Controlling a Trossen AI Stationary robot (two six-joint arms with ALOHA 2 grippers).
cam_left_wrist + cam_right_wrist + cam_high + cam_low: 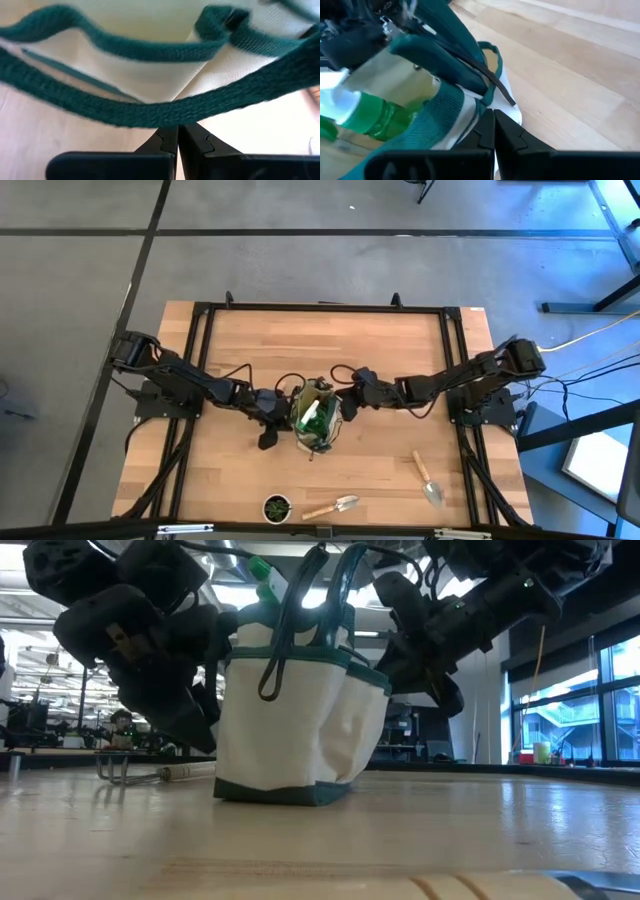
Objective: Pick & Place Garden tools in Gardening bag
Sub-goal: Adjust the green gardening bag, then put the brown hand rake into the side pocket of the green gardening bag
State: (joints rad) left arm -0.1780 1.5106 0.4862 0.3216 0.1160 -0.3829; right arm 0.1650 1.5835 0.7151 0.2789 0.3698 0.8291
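The small soft cream fabric bag with dark green trim and green strap handles point(316, 418) is standing upright in the middle of the light wooden table with the black frame point(380, 360). A green plastic spray bottle with a white top point(355, 112) is sitting inside the bag, and its top is poking out of the round mouth. Other things are in the bag too, but they are too hidden to tell apart. The left gripper point(268, 440) is sitting low at the bag's left side, just beside it, and its two dark fingers point(167, 142) are pressed together with nothing between them; a green strap is hanging right in front of them. The right gripper point(345, 402) is sitting at the bag's right side by the rim, and its two fingers point(492, 132) are pressed together too, holding nothing. A metal trowel with a wooden handle point(428, 479) is lying flat on the table well to the right of the bag, near the front edge. Another small wooden-handled metal trowel point(334, 506) is lying at the front edge, below the bag. Just beside it on the left, a small round white pot with a green plant point(277, 507) is standing. In the low view, a metal fork tool with a wooden handle point(150, 772) is lying on the table behind the bag.
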